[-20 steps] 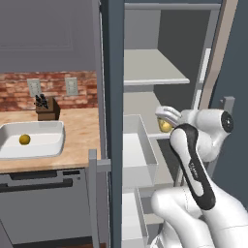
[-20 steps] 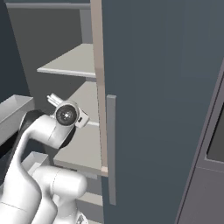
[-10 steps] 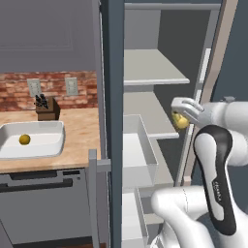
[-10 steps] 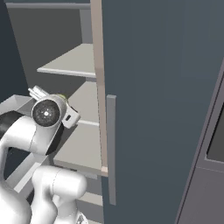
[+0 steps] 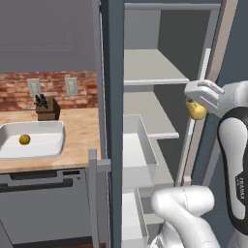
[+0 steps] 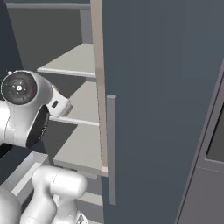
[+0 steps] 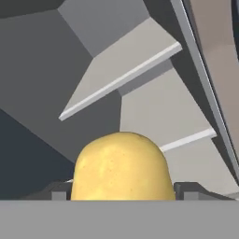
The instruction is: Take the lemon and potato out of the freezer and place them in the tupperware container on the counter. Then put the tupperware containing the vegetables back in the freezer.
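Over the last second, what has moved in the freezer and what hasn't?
The end effector, shut on the potato, rose and swung right, from beside the drawer front toward the right door edge of the freezer; the arm went from leaning to upright. No grasp or release happened. The lemon sits unchanged in the tupperware container on the counter.
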Motion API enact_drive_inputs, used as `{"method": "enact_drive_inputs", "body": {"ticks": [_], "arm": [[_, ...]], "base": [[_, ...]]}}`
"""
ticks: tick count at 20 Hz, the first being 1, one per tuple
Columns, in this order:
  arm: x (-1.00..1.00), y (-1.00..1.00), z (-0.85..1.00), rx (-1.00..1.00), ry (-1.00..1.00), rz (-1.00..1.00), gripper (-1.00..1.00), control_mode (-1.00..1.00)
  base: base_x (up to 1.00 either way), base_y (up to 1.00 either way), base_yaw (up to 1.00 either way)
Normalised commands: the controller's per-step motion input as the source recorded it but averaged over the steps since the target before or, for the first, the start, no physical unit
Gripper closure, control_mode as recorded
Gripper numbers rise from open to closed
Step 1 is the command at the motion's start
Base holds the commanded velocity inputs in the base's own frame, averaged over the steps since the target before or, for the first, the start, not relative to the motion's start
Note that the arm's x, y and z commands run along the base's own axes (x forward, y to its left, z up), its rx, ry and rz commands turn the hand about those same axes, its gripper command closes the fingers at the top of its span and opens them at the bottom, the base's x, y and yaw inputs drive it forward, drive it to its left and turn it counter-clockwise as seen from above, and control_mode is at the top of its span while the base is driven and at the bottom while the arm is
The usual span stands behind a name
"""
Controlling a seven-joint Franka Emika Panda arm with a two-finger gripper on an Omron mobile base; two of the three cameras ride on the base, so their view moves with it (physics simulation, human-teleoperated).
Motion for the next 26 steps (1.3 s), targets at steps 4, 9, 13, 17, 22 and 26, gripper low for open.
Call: {"method": "enact_drive_inputs", "body": {"ticks": [4,9,13,17,22,26], "arm": [[-0.27,-0.03,0.08,-0.13,0.18,0.0,1.0,-1.0],[-0.09,-0.01,0.0,-0.12,0.21,0.0,1.0,-1.0],[-0.01,0.0,0.0,-0.12,0.21,0.0,1.0,-1.0],[0.0,0.0,-0.03,-0.1,0.14,0.0,1.0,-1.0],[-0.01,0.0,-0.13,-0.07,0.06,0.0,1.0,-1.0],[-0.17,0.0,-0.24,-0.06,0.0,0.0,1.0,-1.0]], "base": [[0.0,0.0,0.0],[0.0,0.0,0.0],[0.0,0.0,0.0],[0.0,0.0,0.0],[0.0,0.0,0.0],[0.0,0.0,0.0]]}}
